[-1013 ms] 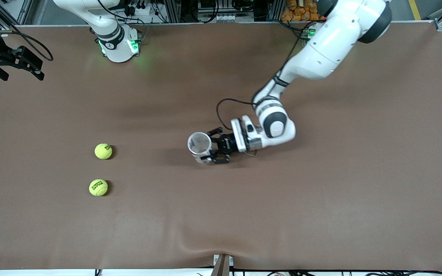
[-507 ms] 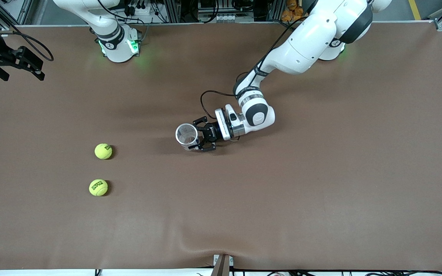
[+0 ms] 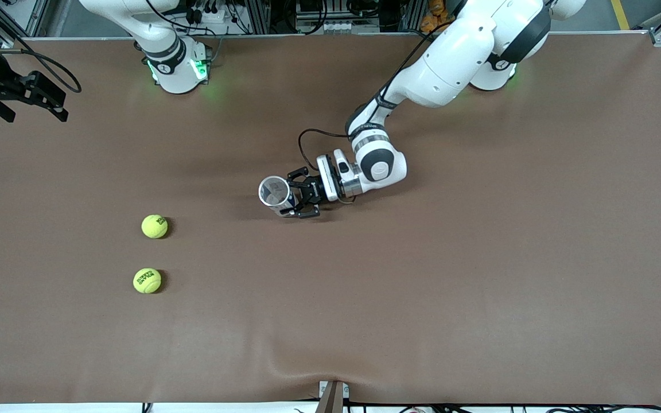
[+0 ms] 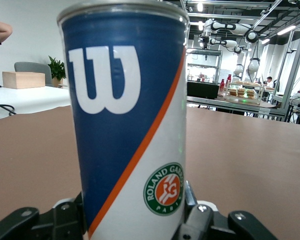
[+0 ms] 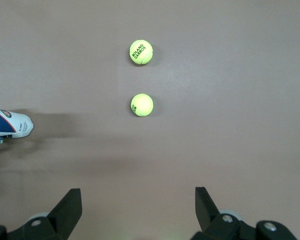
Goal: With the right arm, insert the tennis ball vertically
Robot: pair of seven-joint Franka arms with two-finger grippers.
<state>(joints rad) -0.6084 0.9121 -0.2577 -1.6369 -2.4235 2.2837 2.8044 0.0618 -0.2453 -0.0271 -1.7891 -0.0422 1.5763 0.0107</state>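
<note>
My left gripper (image 3: 295,201) is shut on an upright blue and white Wilson tennis ball can (image 3: 273,193) near the middle of the table, its open top up. In the left wrist view the can (image 4: 125,115) fills the frame between my fingers (image 4: 197,220). I cannot tell whether it rests on the table. Two yellow tennis balls lie toward the right arm's end, one (image 3: 154,226) farther from the front camera than the other (image 3: 147,280). My right gripper (image 3: 33,109) hangs open and empty high over the table's edge; its wrist view shows both balls (image 5: 142,105) (image 5: 141,52) and the can (image 5: 10,124).
The brown table mat (image 3: 422,298) has a small ripple at its front edge (image 3: 333,373). The right arm's base (image 3: 175,69) and the left arm's base (image 3: 491,74) stand at the table's edge farthest from the front camera.
My left arm has carried the can toward the right arm's end and a little away from the front camera. The balls and my right gripper have not moved.
</note>
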